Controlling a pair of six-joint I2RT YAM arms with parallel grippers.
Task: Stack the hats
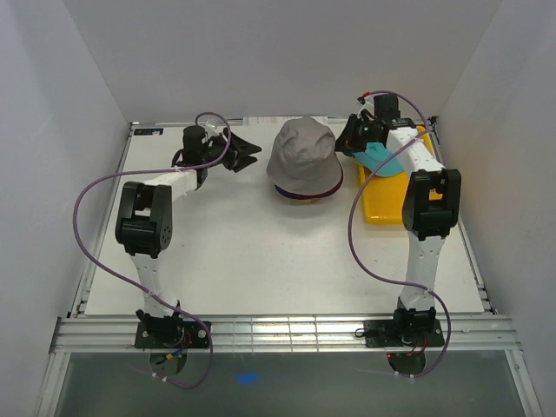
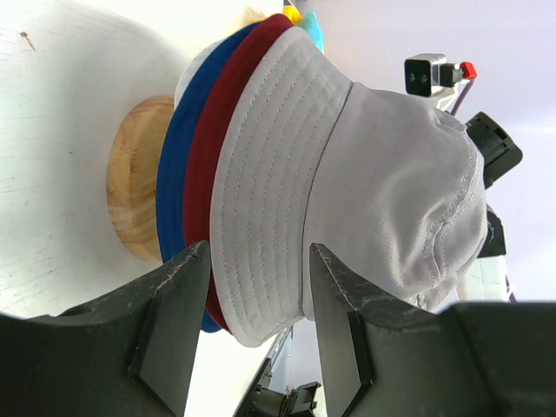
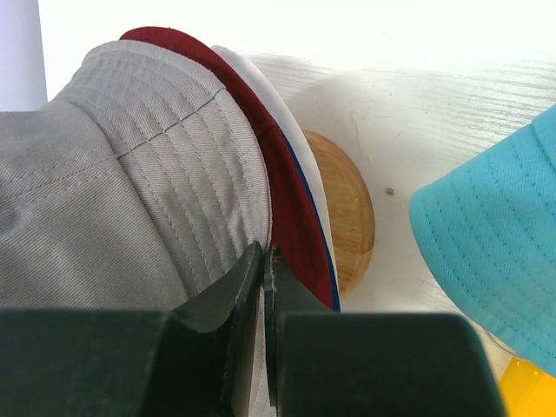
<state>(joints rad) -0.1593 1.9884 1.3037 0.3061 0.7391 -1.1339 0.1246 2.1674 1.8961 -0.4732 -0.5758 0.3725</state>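
Observation:
The light grey hat [image 1: 302,155] sits on top of the dark red hat [image 2: 213,148] and the royal blue hat [image 2: 178,174], all on the wooden stand [image 2: 135,191]. The teal hat [image 1: 383,157] lies apart on the yellow tray [image 1: 382,208]. My left gripper [image 1: 257,153] is open just left of the stack; in the left wrist view the grey brim shows between its fingertips [image 2: 259,252]. My right gripper [image 1: 346,143] is at the stack's right side, shut on the grey hat's brim edge [image 3: 265,254].
The stand's wooden base [image 3: 347,208] shows under the brims. The teal hat [image 3: 495,243] and a corner of the tray [image 3: 530,387] lie close to the right of my right gripper. White walls enclose the table at the back and sides.

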